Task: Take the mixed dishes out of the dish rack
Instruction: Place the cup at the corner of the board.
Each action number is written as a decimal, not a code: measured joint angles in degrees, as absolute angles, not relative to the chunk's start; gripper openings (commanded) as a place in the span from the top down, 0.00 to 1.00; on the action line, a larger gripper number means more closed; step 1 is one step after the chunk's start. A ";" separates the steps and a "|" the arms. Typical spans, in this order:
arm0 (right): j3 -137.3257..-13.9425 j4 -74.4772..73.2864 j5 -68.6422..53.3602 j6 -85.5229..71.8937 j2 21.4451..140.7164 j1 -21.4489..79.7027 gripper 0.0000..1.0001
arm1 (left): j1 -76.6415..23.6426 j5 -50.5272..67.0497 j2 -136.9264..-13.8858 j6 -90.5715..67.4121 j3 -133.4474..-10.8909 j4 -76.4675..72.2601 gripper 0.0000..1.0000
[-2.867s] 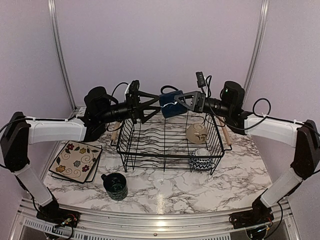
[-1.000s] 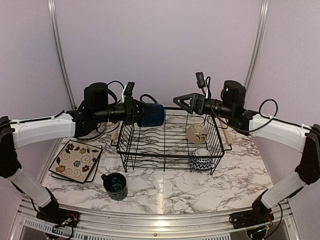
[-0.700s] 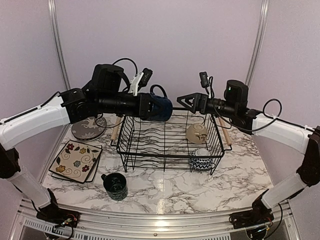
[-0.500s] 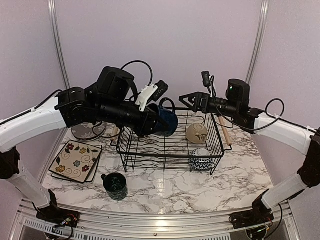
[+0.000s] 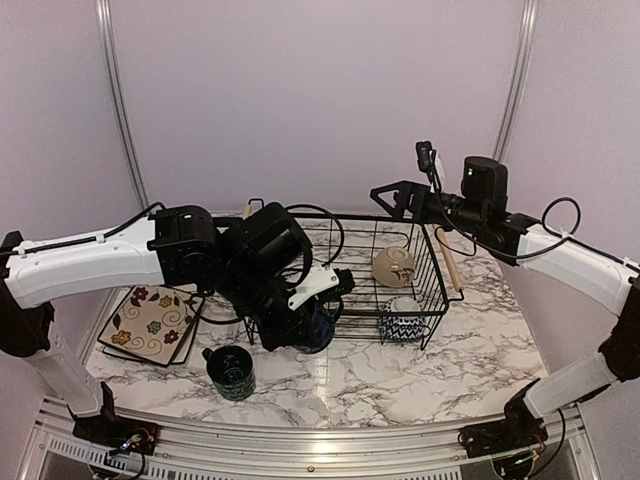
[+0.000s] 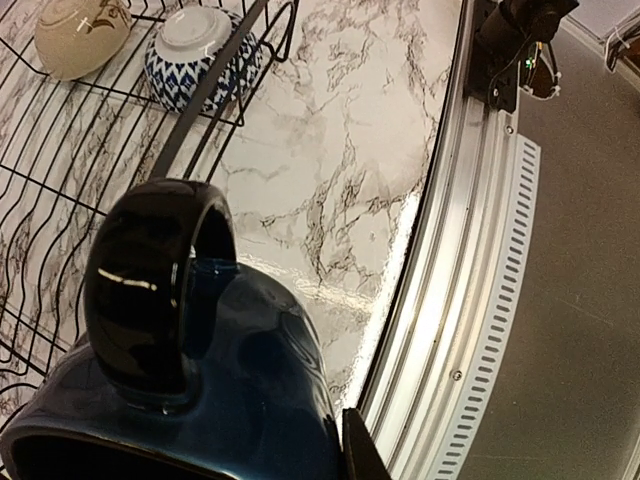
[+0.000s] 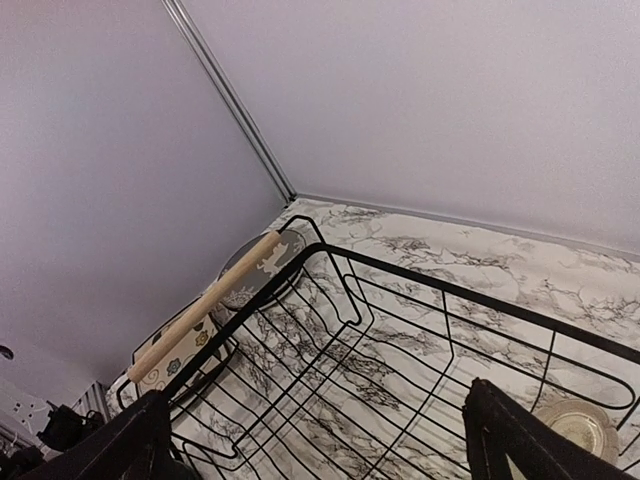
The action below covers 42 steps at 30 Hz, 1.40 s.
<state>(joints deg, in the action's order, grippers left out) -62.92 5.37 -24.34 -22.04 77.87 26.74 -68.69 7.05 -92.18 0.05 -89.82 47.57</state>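
We see the left tool (image 5: 303, 322) at the near left corner of the rack (image 5: 430, 262), its jaws pinched almost together on the wall of a dark blue mug (image 6: 240, 400). In the left wrist view the mug fills the near corner, handle (image 6: 150, 290) up toward the camera, and one dark finger (image 6: 362, 455) shows at its right side. The mug is held clear of the tabletop (image 5: 450, 370). It hangs just outside the rack's near wires.

The right tool (image 7: 315, 410) hangs over the far right of the rack with its jaws spread wide and nothing between them.

Inside the rack, at the right end, lie a beige bowl (image 5: 393, 266) and, nearer, a chevron bowl (image 5: 403, 318) (both tipped, the second showing its white foot). A second mug (image 5: 231, 372) stands upright on the tabletop near left, and the floral plates (image 5: 152, 322) lie stacked further left. From the right wrist we also see a grey plate (image 7: 258, 262) just beyond the rack's left wooden bar (image 7: 205, 305).
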 measured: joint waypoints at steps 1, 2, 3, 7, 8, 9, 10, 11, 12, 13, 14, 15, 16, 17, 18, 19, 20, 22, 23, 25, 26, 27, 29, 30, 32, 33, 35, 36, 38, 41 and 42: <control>-63.09 4.82 -23.90 -21.78 77.87 26.74 0.01 | -69.08 7.03 -93.58 0.14 -89.82 48.49 1.00; -63.24 4.36 -23.59 -21.54 77.87 26.74 0.01 | -69.28 7.05 -94.63 0.23 -89.73 49.04 1.00; -63.57 3.75 -23.18 -21.17 77.84 26.74 0.01 | -69.43 7.03 -95.83 0.27 -89.47 49.56 1.00; -64.45 2.24 -21.50 -19.94 77.47 26.74 0.02 | -69.63 6.98 -99.94 0.38 -87.79 51.83 1.00; -64.71 1.65 -21.06 -19.57 77.32 26.72 0.02 | -69.65 6.98 -101.10 0.40 -87.57 52.64 1.00; -64.77 1.34 -20.78 -19.38 77.19 26.72 0.01 | -69.60 6.98 -101.86 0.40 -87.50 53.08 1.00; -64.79 0.91 -20.43 -19.16 76.95 26.72 0.02 | -69.58 6.85 -102.76 0.40 -87.46 53.36 1.00; -64.79 0.54 -20.27 -18.96 76.79 26.72 0.02 | -69.58 6.85 -103.55 0.45 -87.37 53.47 1.00; -64.79 0.12 -20.08 -18.72 76.69 26.72 0.01 | -69.60 6.87 -104.22 0.47 -87.20 53.56 1.00; -64.79 -0.25 -19.97 -18.50 76.60 26.72 0.01 | -69.65 6.98 -104.81 0.49 -87.13 53.84 1.00; -64.79 -0.60 -19.84 -18.35 76.58 26.72 0.01 | -69.65 7.05 -105.36 0.49 -87.13 54.13 1.00; -64.79 -0.91 -19.75 -18.20 76.58 26.72 0.02 | -69.65 7.18 -105.78 0.49 -87.13 54.28 1.00; -64.79 -1.15 -19.59 -18.09 76.58 26.72 0.02 | -69.65 7.35 -106.24 0.49 -87.13 54.33 1.00; -64.79 -1.32 -19.46 -17.93 76.58 26.72 0.02 | -69.65 7.49 -106.69 0.49 -87.13 54.30 1.00; -64.79 -1.39 -19.33 -17.89 76.58 26.72 0.01 | -69.67 7.49 -107.18 0.49 -87.13 54.30 1.00; -64.79 -1.41 -19.29 -17.85 76.58 26.72 0.01 | -69.69 7.49 -107.66 0.49 -87.13 54.30 1.00; -64.79 -1.43 -19.18 -17.76 76.58 26.72 0.02 | -69.71 7.46 -108.07 0.49 -87.13 54.30 1.00; -64.79 -1.48 -19.03 -17.67 76.58 26.72 0.02 | -69.71 7.40 -108.95 0.49 -87.13 54.33 0.94; -64.79 -1.54 -18.98 -17.61 76.58 26.72 0.01 | -69.71 7.29 -109.38 0.49 -87.13 54.33 0.92; -64.79 -1.80 -18.92 -17.37 76.58 26.72 0.02 | -69.71 6.96 -109.75 0.49 -87.13 54.33 0.87; -64.79 -2.00 -18.92 -17.26 76.58 26.72 0.01 | -69.71 6.83 -109.89 0.49 -87.13 54.35 0.84; -64.79 -2.22 -18.90 -17.17 76.58 26.72 0.01 | -69.71 6.50 -109.93 0.47 -87.11 54.35 0.81; -64.79 -2.61 -18.87 -16.84 76.58 26.72 0.02 | -69.69 6.11 -109.93 0.51 -87.11 54.35 0.74; -64.79 -2.90 -18.79 -16.62 76.58 26.72 0.01 | -69.71 6.11 -109.93 0.34 -87.11 54.33 0.71; -64.82 -3.51 -18.48 -16.21 76.58 26.72 0.01 | -69.78 5.85 -109.93 0.49 -87.02 54.48 0.67; -64.82 -3.86 -18.28 -15.97 76.58 26.72 0.01 | -69.84 5.85 -109.93 0.45 -87.02 54.52 0.65; -64.79 -4.64 -17.72 -15.40 76.58 26.72 0.02 | -69.84 5.41 -109.93 0.54 -87.02 54.54 0.59; -64.82 -5.10 -17.43 -15.00 76.58 26.72 0.01 | -69.84 5.32 -109.93 0.54 -87.02 54.54 0.56; -64.90 -6.26 -17.10 -14.31 76.58 26.72 0.02 | -69.87 5.02 -109.91 0.67 -87.02 54.54 0.52; -65.54 -8.80 -16.12 -12.88 76.58 26.79 0.01 | -69.84 4.56 -109.51 1.06 -87.18 54.52 0.47; -65.98 -9.78 -15.70 -12.12 76.60 26.92 0.01 | -69.84 4.40 -109.14 1.26 -87.29 54.41 0.45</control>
<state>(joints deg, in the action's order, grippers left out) -65.98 -9.78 -15.70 -12.12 76.60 26.92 -69.84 4.40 -109.14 1.26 -87.29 54.41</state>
